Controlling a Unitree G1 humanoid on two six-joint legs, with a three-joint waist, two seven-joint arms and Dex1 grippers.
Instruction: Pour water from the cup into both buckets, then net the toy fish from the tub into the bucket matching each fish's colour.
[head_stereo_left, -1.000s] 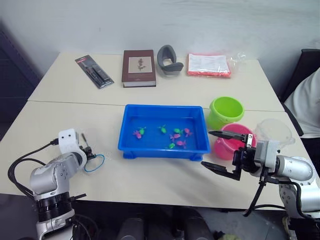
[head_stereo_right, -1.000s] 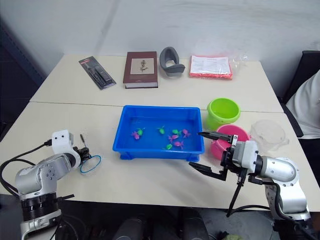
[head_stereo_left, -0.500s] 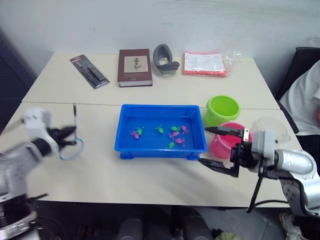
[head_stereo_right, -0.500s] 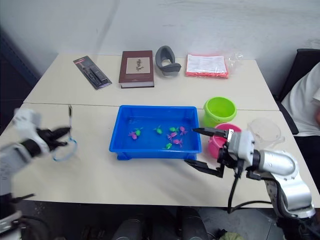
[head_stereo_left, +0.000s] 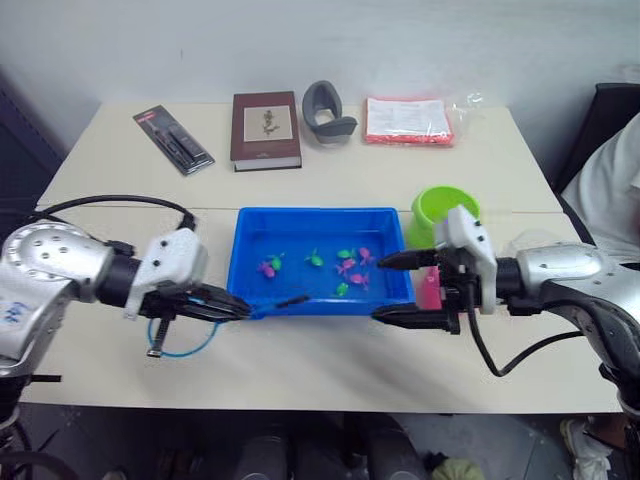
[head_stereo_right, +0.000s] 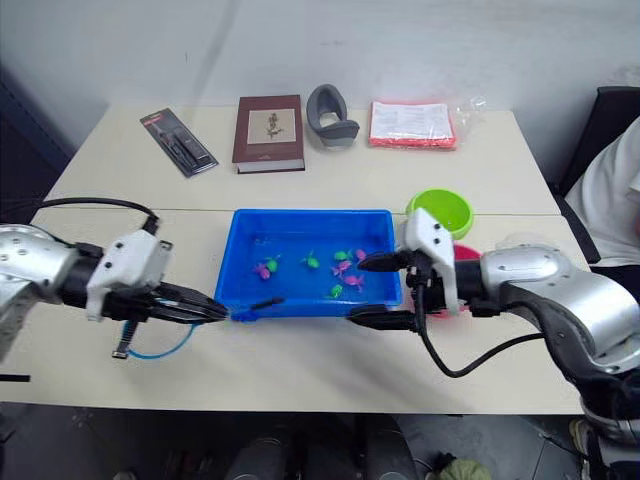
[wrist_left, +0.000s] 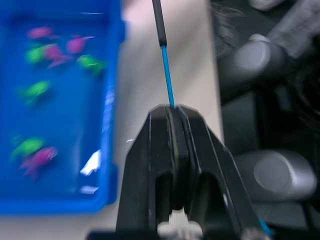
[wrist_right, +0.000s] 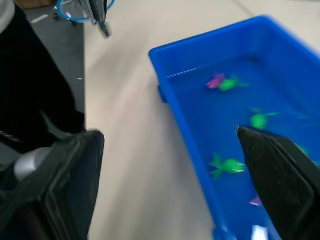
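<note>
- Bright blue, shallow rectangular plastic tub (head_stereo_left: 247, 240) is sitting mid-table, tiny magenta and green toy fish (head_stereo_left: 318, 260) floating inside.
- Left gripper (head_stereo_left: 238, 307) is pinching shut on the thin black handle of the small blue-rimmed hoop net (head_stereo_left: 178, 340), right at the tub's near-left corner.
- Right gripper (head_stereo_left: 395, 288), fingers spread wide and holding nothing, is hanging at the tub's near-right corner, crowding the pink round plastic bucket (head_stereo_left: 432, 213).
- Brown hardcover book (head_stereo_left: 265, 129) is lying well behind.
</note>
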